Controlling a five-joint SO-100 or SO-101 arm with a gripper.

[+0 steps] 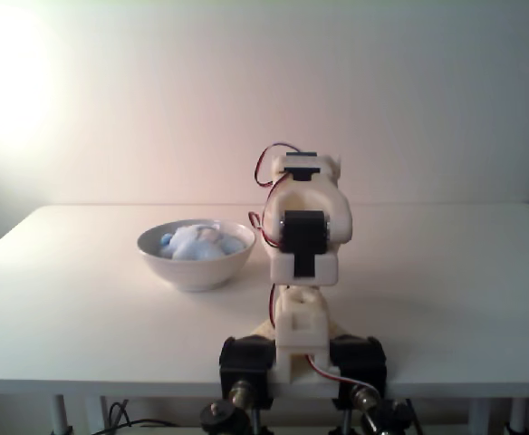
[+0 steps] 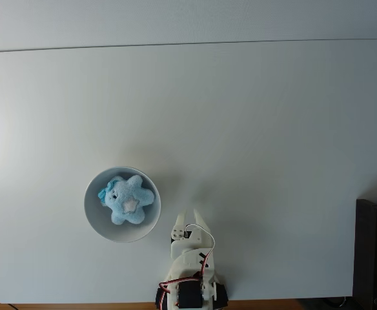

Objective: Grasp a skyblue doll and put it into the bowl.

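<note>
folded back over its base at the table's near edge, the arm [image 2: 192, 271] is seen with the gripper [image 2: 192, 216] pointing toward twelve o'clock in a fixed view; the fingers appear partly open, and nothing is held. the bowl [image 2: 95, 223] is placed just beside the gripper, at about ten o'clock from it. the skyblue doll [image 2: 129, 199] is lying inside the bowl. the white table [image 2: 253, 129] is lit brightly from the left in a fixed view.
</note>
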